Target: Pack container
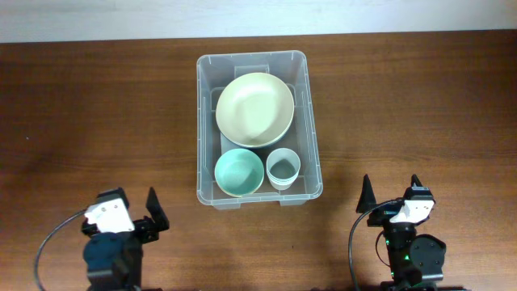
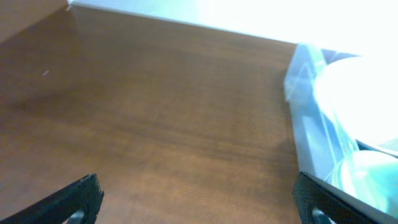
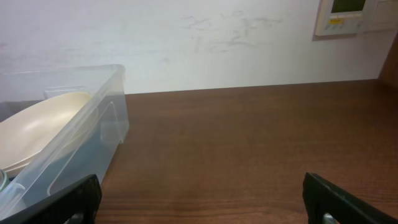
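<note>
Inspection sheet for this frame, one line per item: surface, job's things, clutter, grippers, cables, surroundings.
Surface: brown wooden table, bare around the bin.
Job's things: large clear rectangular plastic container at centre, holding a large cream bowl, a small teal bowl and a small white cup.
Clutter: nothing seen.
Grippers: left gripper open and empty, near edge; right gripper open and empty, near edge. Both are clear of the container.
Cables: a black cable loops by the left arm, another by the right.
Surroundings: white wall with a beige wall panel.
</note>
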Action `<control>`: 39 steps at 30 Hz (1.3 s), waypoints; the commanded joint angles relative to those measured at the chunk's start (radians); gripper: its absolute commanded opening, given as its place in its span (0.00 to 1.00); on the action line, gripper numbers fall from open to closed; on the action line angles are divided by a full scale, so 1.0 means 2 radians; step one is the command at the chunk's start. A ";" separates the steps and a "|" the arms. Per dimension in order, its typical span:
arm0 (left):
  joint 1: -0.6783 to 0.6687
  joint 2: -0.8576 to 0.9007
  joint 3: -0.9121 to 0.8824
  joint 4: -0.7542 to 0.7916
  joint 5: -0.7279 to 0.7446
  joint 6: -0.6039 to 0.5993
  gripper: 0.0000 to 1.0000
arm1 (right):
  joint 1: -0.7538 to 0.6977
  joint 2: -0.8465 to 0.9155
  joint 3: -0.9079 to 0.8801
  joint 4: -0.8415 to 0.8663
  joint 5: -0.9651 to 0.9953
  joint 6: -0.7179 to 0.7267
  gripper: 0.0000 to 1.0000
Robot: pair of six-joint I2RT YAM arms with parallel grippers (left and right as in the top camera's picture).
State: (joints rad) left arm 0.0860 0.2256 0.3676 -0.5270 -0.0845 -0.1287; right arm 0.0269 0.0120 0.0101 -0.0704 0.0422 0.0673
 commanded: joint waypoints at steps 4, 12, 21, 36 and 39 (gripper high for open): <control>-0.030 -0.047 -0.081 0.103 0.024 0.053 1.00 | 0.003 -0.004 -0.002 -0.004 -0.002 -0.004 0.99; -0.030 -0.069 -0.142 0.223 0.081 0.159 1.00 | 0.003 -0.004 -0.002 -0.004 -0.003 -0.004 0.99; -0.030 -0.072 -0.179 0.245 0.113 0.206 1.00 | 0.003 -0.004 -0.002 -0.004 -0.002 -0.004 0.99; -0.030 -0.071 -0.179 0.229 0.102 0.205 1.00 | 0.003 -0.004 -0.002 -0.004 -0.002 -0.004 0.99; -0.030 -0.071 -0.179 0.229 0.102 0.205 1.00 | 0.003 -0.004 -0.002 -0.004 -0.003 -0.004 0.99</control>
State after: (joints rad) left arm 0.0307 0.0921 0.0154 -0.0689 0.1165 0.2695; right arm 0.0269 0.0120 0.0101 -0.0700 0.0422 0.0666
